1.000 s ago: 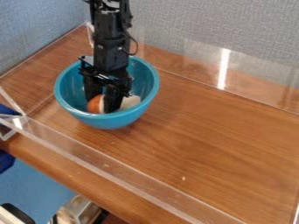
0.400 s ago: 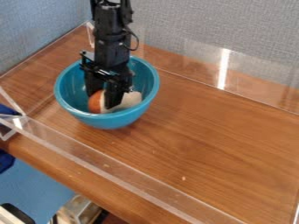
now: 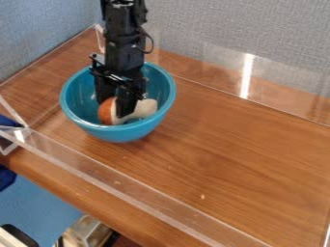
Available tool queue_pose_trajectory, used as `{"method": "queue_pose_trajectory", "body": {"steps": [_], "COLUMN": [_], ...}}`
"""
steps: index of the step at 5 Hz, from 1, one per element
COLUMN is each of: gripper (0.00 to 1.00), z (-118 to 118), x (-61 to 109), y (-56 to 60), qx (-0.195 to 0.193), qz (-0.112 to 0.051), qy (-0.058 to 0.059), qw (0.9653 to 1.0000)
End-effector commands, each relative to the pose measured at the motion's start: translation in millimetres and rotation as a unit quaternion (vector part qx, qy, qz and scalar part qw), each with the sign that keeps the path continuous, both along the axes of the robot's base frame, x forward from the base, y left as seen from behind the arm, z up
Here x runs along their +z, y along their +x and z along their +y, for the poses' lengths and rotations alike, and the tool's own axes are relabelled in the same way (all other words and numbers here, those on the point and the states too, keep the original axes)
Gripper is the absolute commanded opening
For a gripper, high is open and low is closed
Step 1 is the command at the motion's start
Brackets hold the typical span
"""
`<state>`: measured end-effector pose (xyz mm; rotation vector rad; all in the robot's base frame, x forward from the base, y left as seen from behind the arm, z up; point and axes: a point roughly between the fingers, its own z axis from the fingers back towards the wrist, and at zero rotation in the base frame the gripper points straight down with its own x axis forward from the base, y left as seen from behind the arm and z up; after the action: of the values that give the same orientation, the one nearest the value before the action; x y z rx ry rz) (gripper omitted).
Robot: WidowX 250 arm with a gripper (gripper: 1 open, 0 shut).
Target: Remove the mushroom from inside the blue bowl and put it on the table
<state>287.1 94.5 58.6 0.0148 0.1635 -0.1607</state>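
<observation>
step: lift out | end effector (image 3: 122, 104) pointing straight down inside blue bowl (image 3: 85, 94), pinching mushroom (image 3: 110, 113) (orange cap toward 9 o'clock, white stem toward 3) | bare counter (image 3: 233, 125) toward 3–4 o'clock

Glossy smooth plastic blue bowl (image 3: 88, 123) on reddish wood-grain table (image 3: 219, 135), clear acrylic walls (image 3: 154, 188).

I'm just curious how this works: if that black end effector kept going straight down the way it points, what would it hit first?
Probably the small orange-brown and white toy mushroom, right at the tips of the end effector. Below that lies the bottom of the glossy turquoise-blue plastic bowl. Depth is hard to judge.
</observation>
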Motion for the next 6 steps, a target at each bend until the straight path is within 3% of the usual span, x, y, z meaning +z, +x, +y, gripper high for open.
{"method": "queue_pose_trajectory", "body": {"steps": [1,4,6], "gripper": [0.00,0.00,0.00], "z": [-3.4,-4.5,-6.8], "x": [19.5,9.9,22.1], "y": [12.2,16.2,14.3], "qx": [-0.017,-0.049,-0.051], "qz": [-0.039,-0.035,-0.045], "qy": [0.009,0.006,0.007], "qw": [0.9990,0.9982,0.9977]}}
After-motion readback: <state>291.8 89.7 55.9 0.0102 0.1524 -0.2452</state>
